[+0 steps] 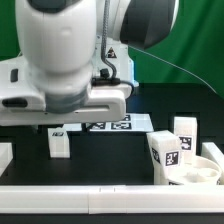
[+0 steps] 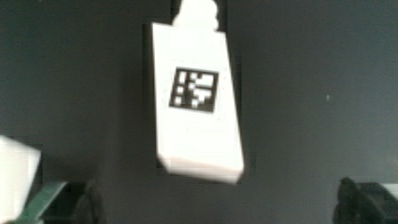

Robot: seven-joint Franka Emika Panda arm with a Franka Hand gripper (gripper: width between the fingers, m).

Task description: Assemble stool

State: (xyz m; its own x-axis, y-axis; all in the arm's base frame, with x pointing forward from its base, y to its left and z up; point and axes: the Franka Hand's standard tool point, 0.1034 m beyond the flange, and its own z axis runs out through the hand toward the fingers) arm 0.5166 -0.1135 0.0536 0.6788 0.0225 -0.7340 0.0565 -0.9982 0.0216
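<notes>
A white stool leg with a black-and-white tag lies flat on the black table in the wrist view. My gripper is open, and its dark fingertips stand wide apart past the leg's near end, holding nothing. In the exterior view the same leg lies just under the arm's hand. The round white seat rests at the exterior view's right. Two more tagged legs stand by the seat.
The marker board lies flat behind the leg, mid-table. White border rails run along the front edge. The arm's bulky body blocks the upper left of the exterior view. A white edge shows beside the gripper.
</notes>
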